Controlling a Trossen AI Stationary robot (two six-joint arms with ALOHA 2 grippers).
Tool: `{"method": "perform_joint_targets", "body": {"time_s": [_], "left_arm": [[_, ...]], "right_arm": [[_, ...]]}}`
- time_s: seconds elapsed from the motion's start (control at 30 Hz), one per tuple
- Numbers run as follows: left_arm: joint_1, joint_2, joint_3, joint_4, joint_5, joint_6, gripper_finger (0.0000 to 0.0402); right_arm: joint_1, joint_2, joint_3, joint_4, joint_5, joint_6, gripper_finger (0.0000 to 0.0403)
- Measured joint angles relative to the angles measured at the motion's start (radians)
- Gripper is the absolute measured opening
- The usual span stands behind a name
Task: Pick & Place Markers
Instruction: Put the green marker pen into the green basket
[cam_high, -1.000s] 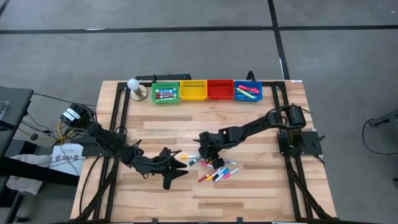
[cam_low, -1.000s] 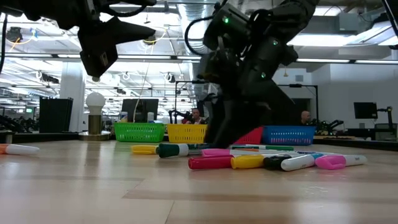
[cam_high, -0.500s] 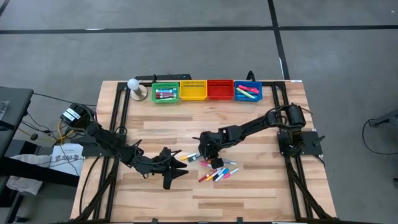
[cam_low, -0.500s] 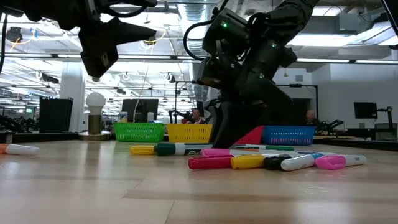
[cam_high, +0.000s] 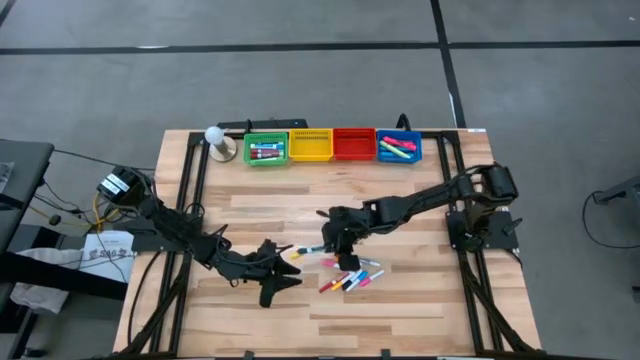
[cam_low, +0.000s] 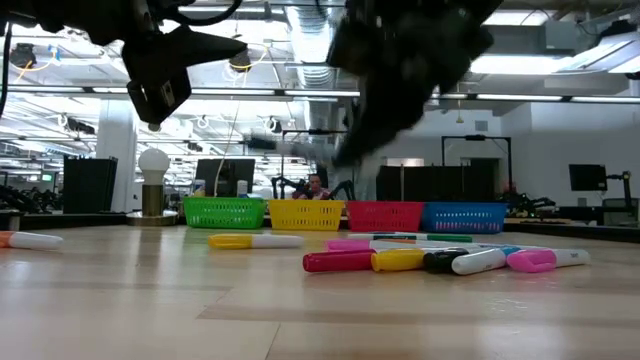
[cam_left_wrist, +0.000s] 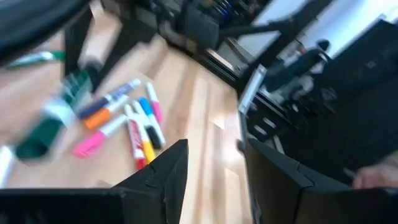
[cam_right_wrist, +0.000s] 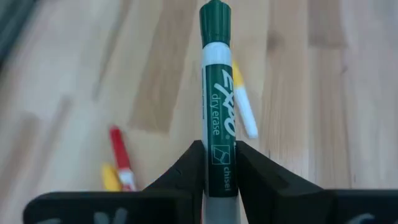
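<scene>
The left claw (cam_high: 283, 278) hangs open above the bench (cam_high: 400, 310), near its front-left. Beside it, the right claw (cam_high: 337, 243) grips 1 green marker (cam_right_wrist: 216, 99), lifted off the wood over the loose markers (cam_high: 350, 277) lying mid-bench, well short of the 4 bins (cam_high: 311, 146).

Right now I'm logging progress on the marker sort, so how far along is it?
Partly done. The green bin and blue bin already hold markers; the yellow bin and red bin look empty. In hand: the right gripper is shut on a green marker, lifted off the table. Left: the loose pile mid-table. The left gripper hovers beside it.
</scene>
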Motion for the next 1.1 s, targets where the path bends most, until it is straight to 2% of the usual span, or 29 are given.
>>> {"method": "perform_joint_targets", "body": {"time_s": [0.17, 0.33, 0.5, 0.67, 0.83, 1.1], "left_arm": [[0.001, -0.014, -0.001, -0.004, 0.006, 0.001, 0.0159], [0.035, -0.09, -0.001, -0.001, -0.024, 0.033, 0.0159], [0.077, -0.178, -0.001, 0.0, -0.231, 0.089, 0.0159], [0.12, -0.212, -0.001, 0.014, -0.396, 0.09, 0.0159], [0.167, -0.212, -0.002, 0.052, -0.401, 0.084, 0.0159], [0.174, -0.212, -0.002, 0.105, -0.343, 0.103, 0.0159]], "right_arm": [[-0.002, -0.092, 0.0, 0.022, 0.002, 0.185, 0.0062], [-0.001, -0.157, 0.001, 0.115, 0.005, 0.317, 0.0064], [0.0, -0.185, 0.002, 0.269, 0.022, 0.44, 0.0064], [-0.004, -0.188, 0.002, 0.372, 0.038, 0.458, 0.0065], [-0.016, -0.187, 0.003, 0.38, 0.103, 0.465, 0.0065], [0.001, -0.185, 0.003, 0.411, 0.098, 0.486, 0.0065]]}}
